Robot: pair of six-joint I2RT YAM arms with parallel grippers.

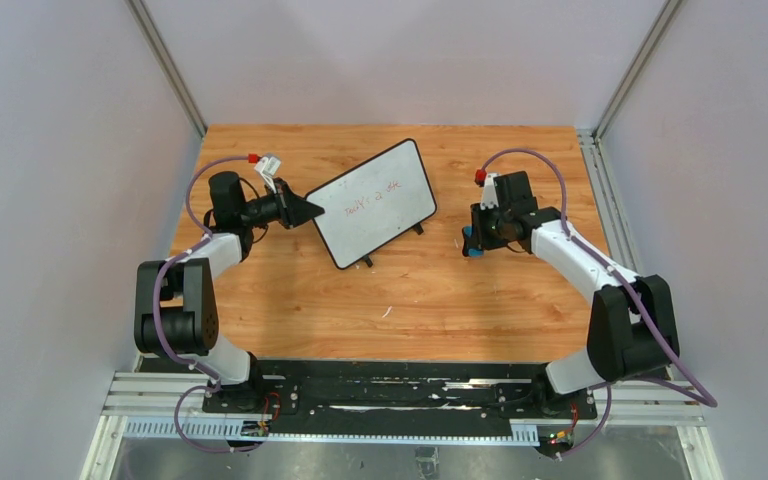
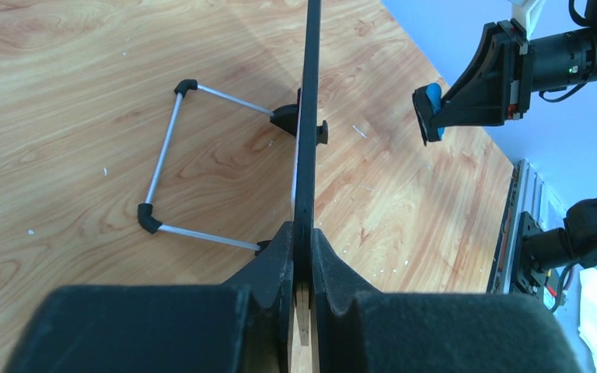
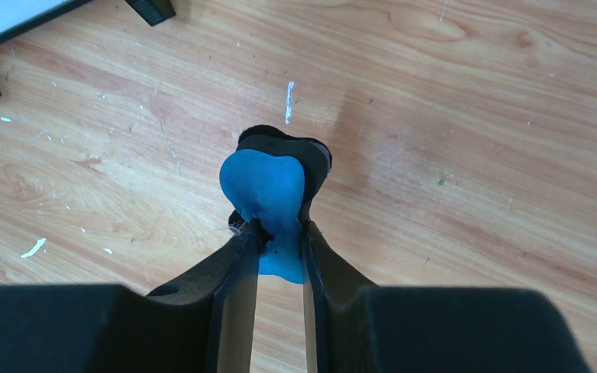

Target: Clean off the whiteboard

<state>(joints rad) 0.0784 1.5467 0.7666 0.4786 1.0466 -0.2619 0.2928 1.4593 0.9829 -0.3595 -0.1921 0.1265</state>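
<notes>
The whiteboard (image 1: 373, 203) stands on the table (image 1: 400, 320), in the middle but closer to the far edge, turned at a slant. Red writing (image 1: 372, 196) is on its face, so nothing looks wiped yet. The left gripper (image 1: 310, 209) is pinched tight on the board's thin black rim, at the end that faces the left edge of the table. The left wrist view shows both fingers (image 2: 280, 256) pressed flat on the rim. The right gripper (image 1: 472, 240) is closed on a blue eraser (image 3: 268, 194), which is squashed between its fingers and pokes out past the tips. It is near the end of the board that faces the right edge of the table, but not touching it. The step now seems to be bringing the eraser over to the writing. To do it well, the right arm should turn so the eraser lies flat on the white face, then rub gently across the red words. The left gripper should hold firm so the board does not slide or tip back on its wire stand (image 2: 167, 148).
</notes>
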